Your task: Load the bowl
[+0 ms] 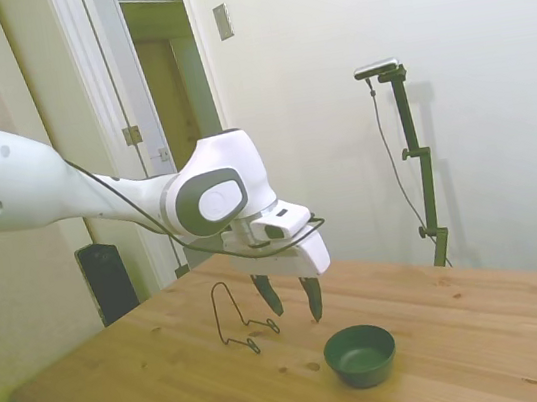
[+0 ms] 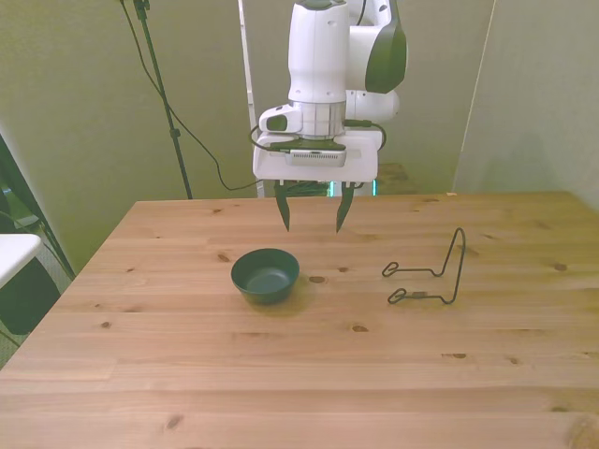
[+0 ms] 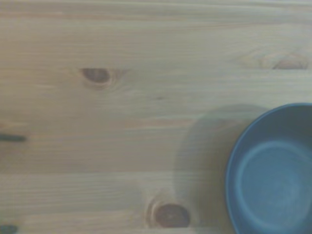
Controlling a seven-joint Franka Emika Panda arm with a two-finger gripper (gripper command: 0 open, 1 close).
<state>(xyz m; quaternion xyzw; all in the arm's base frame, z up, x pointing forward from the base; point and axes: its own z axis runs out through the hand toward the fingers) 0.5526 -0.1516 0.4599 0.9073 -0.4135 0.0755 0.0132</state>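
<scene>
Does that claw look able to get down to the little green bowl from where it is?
Probably yes. The gripper hangs open above the table, close to the bowl, with nothing between them; the wire rack stands off to the side.

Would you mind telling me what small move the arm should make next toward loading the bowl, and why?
Probably shift the gripper toward the front view's left and forward until it is above the bowl, then descend. The fingers are open and hold nothing, hanging above bare table, while the bowl sits upright and empty, apart from the wire rack. The wrist view catches the bowl only at its edge.
</scene>
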